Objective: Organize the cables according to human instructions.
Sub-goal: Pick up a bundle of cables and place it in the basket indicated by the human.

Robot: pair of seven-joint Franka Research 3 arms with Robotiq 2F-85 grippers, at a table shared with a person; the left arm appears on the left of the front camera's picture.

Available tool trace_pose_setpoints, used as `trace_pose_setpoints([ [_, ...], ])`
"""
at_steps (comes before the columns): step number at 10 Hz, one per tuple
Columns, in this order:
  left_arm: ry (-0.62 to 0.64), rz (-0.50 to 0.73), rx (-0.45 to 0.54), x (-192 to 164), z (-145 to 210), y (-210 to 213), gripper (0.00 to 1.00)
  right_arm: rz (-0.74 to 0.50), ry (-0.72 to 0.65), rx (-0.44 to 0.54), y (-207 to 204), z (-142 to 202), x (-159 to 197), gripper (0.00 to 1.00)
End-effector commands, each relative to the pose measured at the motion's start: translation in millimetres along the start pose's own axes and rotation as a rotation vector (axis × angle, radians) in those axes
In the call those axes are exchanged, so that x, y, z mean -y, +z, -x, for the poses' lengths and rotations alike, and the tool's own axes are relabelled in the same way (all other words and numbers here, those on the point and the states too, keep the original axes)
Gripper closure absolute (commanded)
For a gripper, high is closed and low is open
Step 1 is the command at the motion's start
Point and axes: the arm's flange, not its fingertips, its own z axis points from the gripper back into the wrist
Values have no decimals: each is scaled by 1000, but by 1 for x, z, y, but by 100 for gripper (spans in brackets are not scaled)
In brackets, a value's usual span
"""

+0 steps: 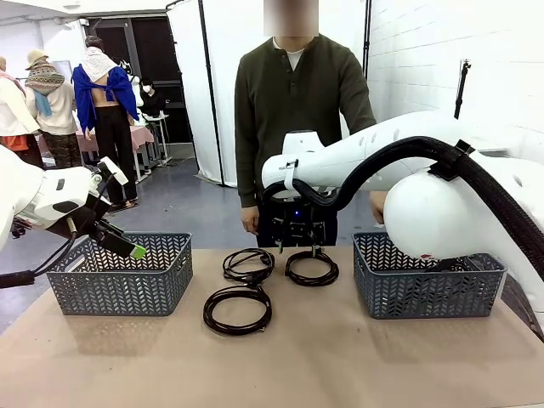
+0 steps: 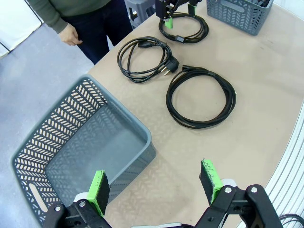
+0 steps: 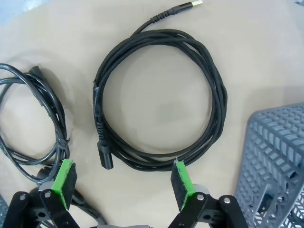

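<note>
My right gripper (image 3: 122, 176) hangs open above a coiled cable (image 3: 218, 107) at twelve o'clock. My left gripper (image 2: 154, 183) (also open) hovers by a grey basket (image 2: 95, 152) at ten.

Bright, even overhead light, soft shadows under the baskets (image 1: 119, 274), wrist views bowed at edges.

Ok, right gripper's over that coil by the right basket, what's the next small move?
Probably lower the right gripper straight down and close on the coil: its jaws are open, straddling the coil's near strands, apparently above them.
</note>
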Motion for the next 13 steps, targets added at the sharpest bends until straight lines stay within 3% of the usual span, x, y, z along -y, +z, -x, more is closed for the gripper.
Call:
trace_pose_setpoints([
  [1, 16, -1, 3, -1, 0, -1, 0, -4, 8, 9, 0, 4, 3, 0],
  [6, 16, -1, 3, -1, 0, -1, 0, 9, -46, -25, -3, 0, -4, 0],
  [13, 16, -1, 3, -1, 0, -1, 0, 12, -78, 1, -22, -1, -12, 0],
])
